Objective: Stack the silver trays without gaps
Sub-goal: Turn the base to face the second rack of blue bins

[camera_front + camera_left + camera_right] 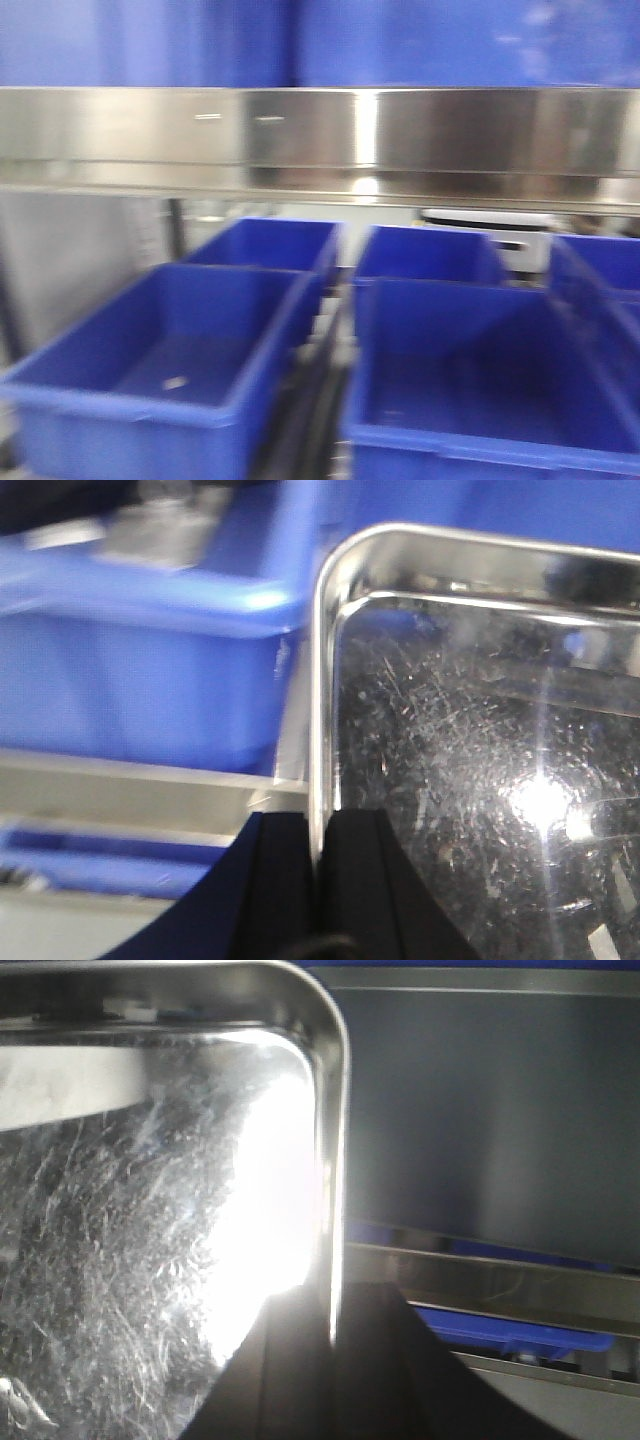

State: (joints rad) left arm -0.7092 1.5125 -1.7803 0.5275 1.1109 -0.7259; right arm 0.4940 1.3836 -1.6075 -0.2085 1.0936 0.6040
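This looks like a stockroom or the back store of a commercial kitchen, not a home: open blue plastic bins (170, 350) stand in rows on a rack, with more bins of the same blue (150, 40) on the level above. A long brushed-steel shelf rail (320, 130) runs across the front view (that whole picture is blurred, so finer detail is lost). The scratched, mirror-bright steel tray (470, 780) in the wrist views suits such a working, catering-style store.
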